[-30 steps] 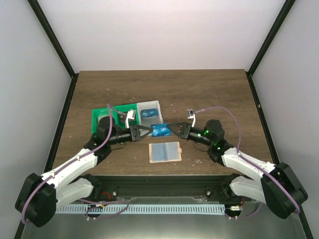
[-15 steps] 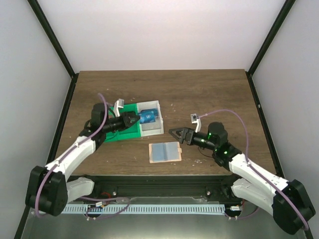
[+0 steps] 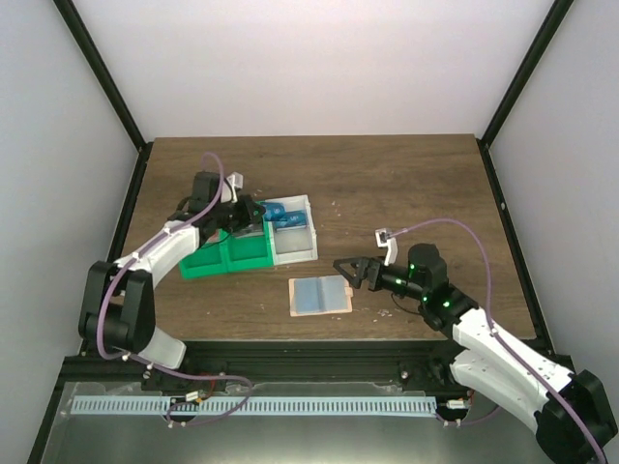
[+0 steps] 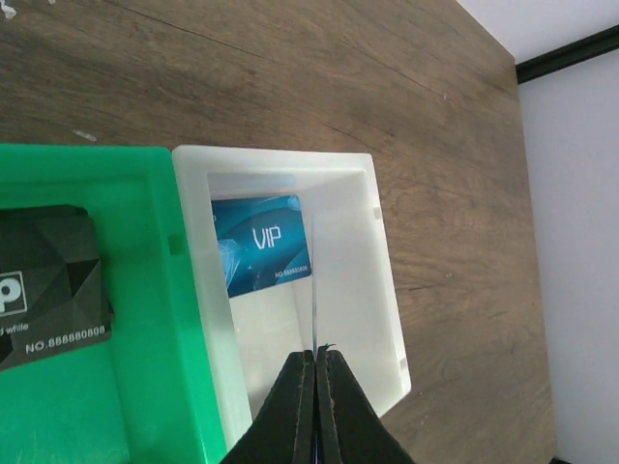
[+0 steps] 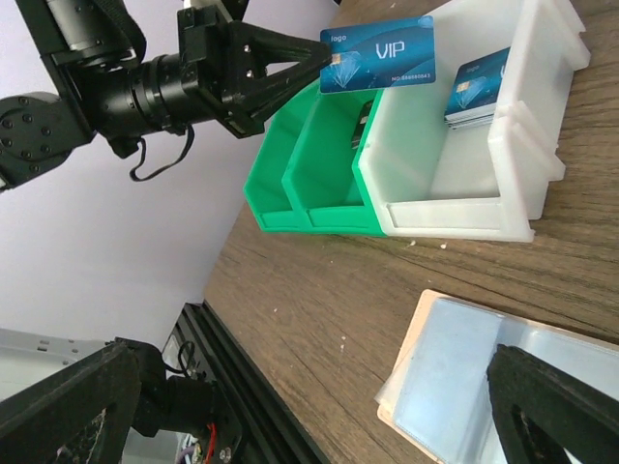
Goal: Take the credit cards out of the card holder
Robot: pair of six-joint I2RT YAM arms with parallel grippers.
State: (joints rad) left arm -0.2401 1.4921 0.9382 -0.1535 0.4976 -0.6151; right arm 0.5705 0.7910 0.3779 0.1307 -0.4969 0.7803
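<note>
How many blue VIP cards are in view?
2. One blue VIP card is pinched in the left fingers above the white box; the other card lies inside it. More may hide beneath.

The blue card pinched in the left claw reads "VIP" in large white letters, with a small "logo" at the corner nearest the claw tips and a line of digits below too fine to read. Just beyond those tips, a second blue card lying in the white box also reads "VIP", over a blurred line starting "NO.". Left of the claw, a black card in the green tray shows a white "P", the word "white" and roughly "NO.888880808".
</note>
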